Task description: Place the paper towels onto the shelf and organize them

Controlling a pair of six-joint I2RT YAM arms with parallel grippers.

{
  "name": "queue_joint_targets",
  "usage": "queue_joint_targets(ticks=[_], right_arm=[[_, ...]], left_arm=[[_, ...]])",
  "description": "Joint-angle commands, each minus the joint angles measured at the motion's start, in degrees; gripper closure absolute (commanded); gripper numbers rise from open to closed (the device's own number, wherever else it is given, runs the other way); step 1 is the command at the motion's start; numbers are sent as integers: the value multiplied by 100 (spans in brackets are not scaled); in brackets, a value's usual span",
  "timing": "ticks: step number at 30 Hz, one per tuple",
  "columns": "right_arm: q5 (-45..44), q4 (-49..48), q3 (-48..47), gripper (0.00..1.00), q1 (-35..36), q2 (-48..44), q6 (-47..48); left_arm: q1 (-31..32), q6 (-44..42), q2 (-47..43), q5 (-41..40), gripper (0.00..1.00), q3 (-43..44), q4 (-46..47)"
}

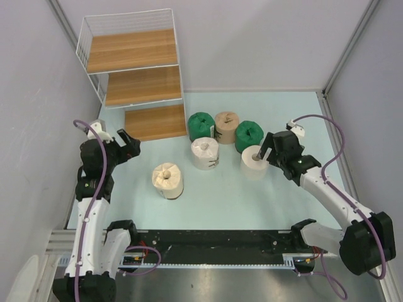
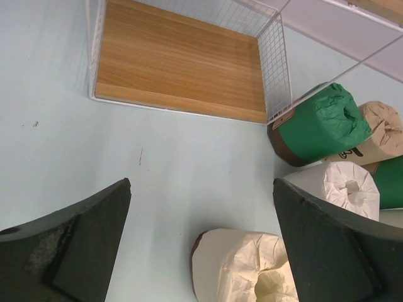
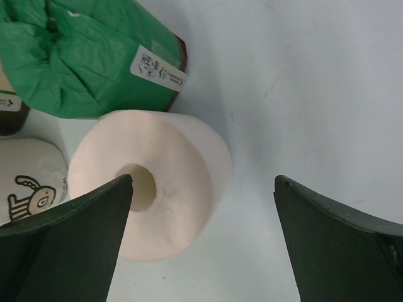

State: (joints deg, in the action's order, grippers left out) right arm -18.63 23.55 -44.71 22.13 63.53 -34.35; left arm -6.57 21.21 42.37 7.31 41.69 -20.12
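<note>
The left gripper (image 2: 201, 189) hangs with fingers apart, empty, over the pale blue-green table (image 2: 63, 145); a cream-wrapped roll (image 2: 239, 270) sits near it, the shelf (image 2: 176, 63) beyond. The right gripper (image 3: 204, 182), fingers apart, stands over an unwrapped white roll (image 3: 182, 163); a green roll (image 3: 75, 63) lies beyond. Grey walls (image 1: 252, 44) enclose the table.

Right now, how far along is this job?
Done: nothing; the white wire shelf with wooden boards is bare. In hand: the open right gripper hovers over an unwrapped white roll; the left gripper is open, empty. Left: all six rolls, on the table.
</note>
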Motion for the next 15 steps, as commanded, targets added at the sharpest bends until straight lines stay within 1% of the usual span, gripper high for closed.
queue_joint_targets(ticks=[1,5,9,12,13,14,15], right_arm=[[-26,264,-214,1,28,291,-257],[219,36,-222,5,28,502,-257],[316,-114,-214,9,54,651,-309],[325,-140,-214,14,72,871,-309],[360,-158,-222,19,72,924,-301],[369,-167,-214,20,72,968,-292],[387,-167,-214,16,81,1021,-283]], left_arm=[[-38,-284,-88,121,0,-38,-106],[-46,-276,-106,455,0,-126,-36],[-38,-345,-124,455,0,-135,-106],[-46,-451,-159,385,0,-153,-185],[-46,-477,-185,359,0,-161,-211],[-46,-469,-194,341,0,-196,-220],[-38,-469,-229,341,0,-223,-220]])
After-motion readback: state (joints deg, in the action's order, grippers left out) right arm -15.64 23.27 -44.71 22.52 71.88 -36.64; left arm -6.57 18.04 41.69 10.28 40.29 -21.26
